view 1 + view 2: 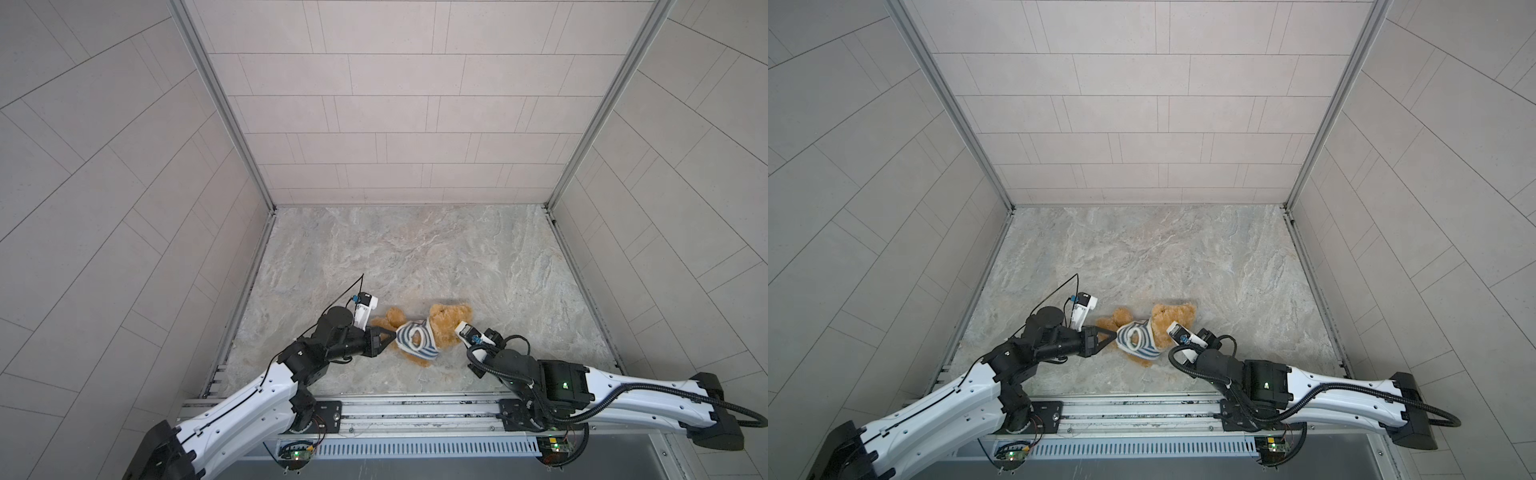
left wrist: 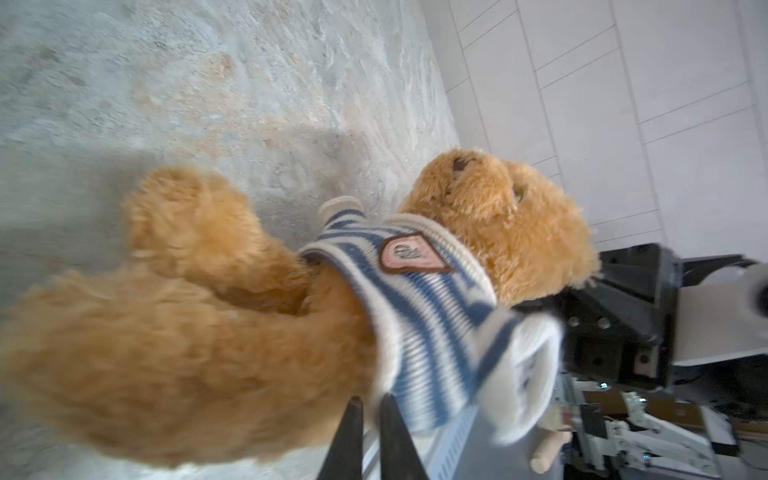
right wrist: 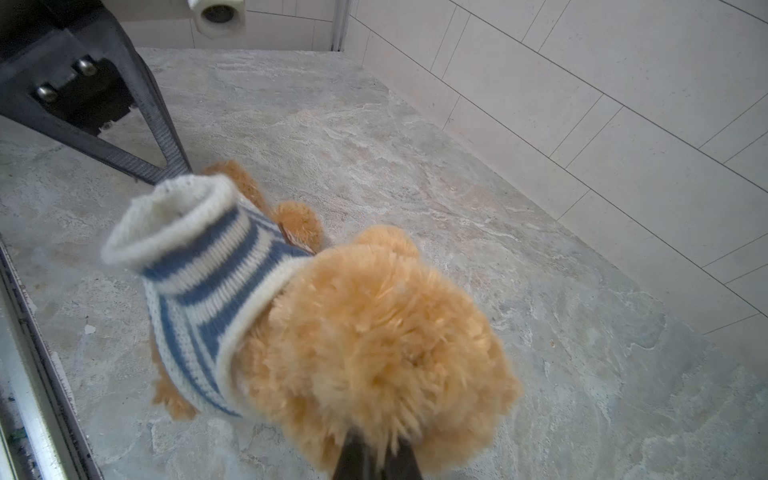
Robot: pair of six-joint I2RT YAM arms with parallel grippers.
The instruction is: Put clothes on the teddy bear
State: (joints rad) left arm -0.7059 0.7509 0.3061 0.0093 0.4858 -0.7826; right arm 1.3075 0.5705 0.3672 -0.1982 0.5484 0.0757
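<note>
The golden-brown teddy bear (image 1: 446, 320) (image 1: 1169, 318) lies on the marble floor near the front, head to the right. A blue-and-white striped shirt (image 1: 415, 338) (image 1: 1138, 338) (image 2: 415, 299) is round its chest, and one empty sleeve (image 3: 183, 216) sticks up. My left gripper (image 1: 394, 334) (image 2: 372, 401) is at the shirt's lower hem, its jaws a narrow gap apart with the hem at their tips. My right gripper (image 3: 376, 446) is shut on the fur at the back of the bear's head (image 3: 374, 332). In both top views its fingertips are hidden under the wrist camera.
An aluminium rail (image 1: 415, 409) runs along the front edge just below the bear. Tiled walls (image 1: 395, 124) enclose the floor on three sides. Marble floor (image 1: 415, 249) stretches from the bear to the back wall.
</note>
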